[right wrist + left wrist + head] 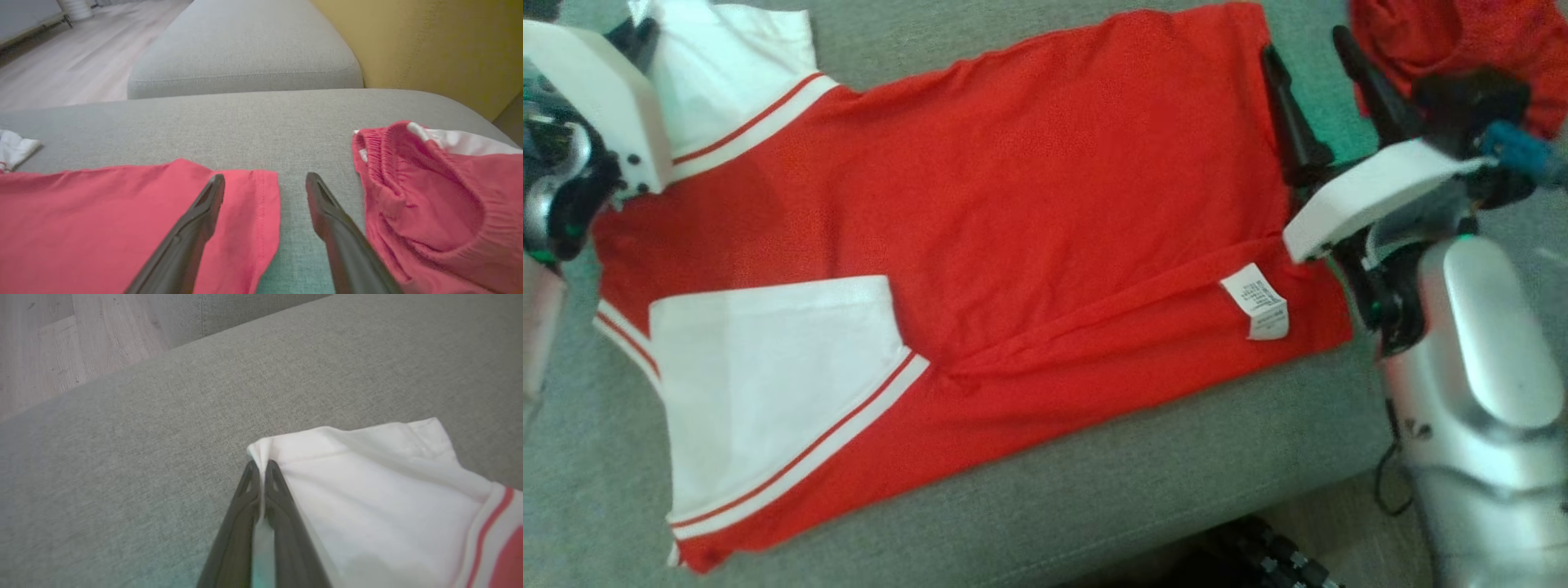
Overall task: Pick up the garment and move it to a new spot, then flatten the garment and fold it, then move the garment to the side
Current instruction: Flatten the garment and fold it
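The garment (1029, 212) is a red T-shirt with white, red-striped sleeves, spread on a grey sofa cushion (1176, 457). One white sleeve (768, 384) is folded in over the body; a white care label (1255, 300) shows near the hem. In the left wrist view my left gripper (261, 467) is shut on the edge of the other white sleeve (367, 490), at the far left of the head view. My right gripper (265, 183) is open, its fingers straddling the hem's far corner (253, 204), also seen at the shirt's right edge (1307, 90).
A second red garment with an elastic waistband (433, 204) lies bunched to the right of my right gripper, at the top right (1454, 41) in the head view. A yellow cushion (441, 45) stands behind. Wooden floor (61, 343) lies beyond the sofa edge.
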